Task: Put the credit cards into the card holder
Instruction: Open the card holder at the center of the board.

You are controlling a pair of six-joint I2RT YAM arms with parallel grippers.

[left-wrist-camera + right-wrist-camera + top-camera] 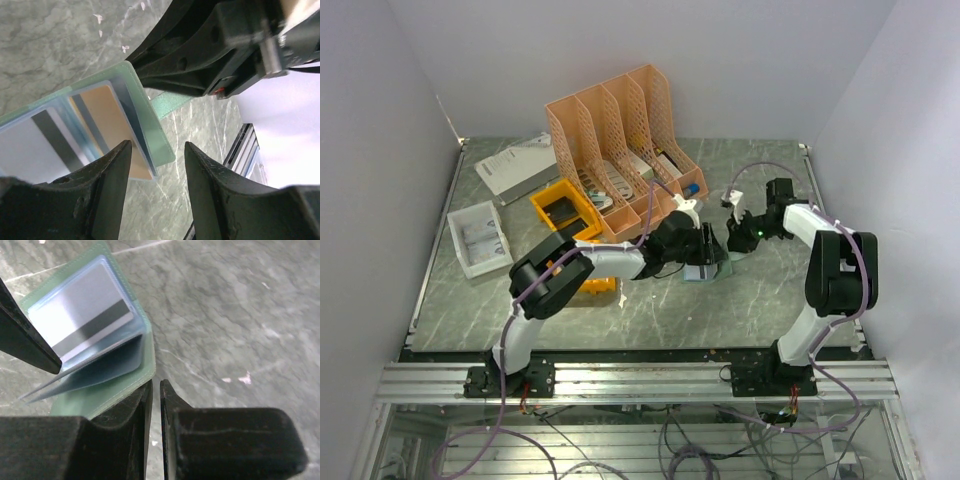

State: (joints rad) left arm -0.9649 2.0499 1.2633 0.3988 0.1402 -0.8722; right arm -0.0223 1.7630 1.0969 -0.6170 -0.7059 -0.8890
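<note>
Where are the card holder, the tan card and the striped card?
card holder (157,140), left wrist view, green cover edge
tan card (107,120), left wrist view, its face
striped card (95,327), right wrist view, dark stripe

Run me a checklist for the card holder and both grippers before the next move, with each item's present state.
1. Card holder lying open: ok.
2. Striped pale card tucked inside the holder: ok.
3. Tan card tucked inside the holder: ok.
4. Right gripper empty, jaws almost together: ok.
5. Left gripper open, astride the holder's corner: ok.
6. No other cards outside the holder: cannot tell.
</note>
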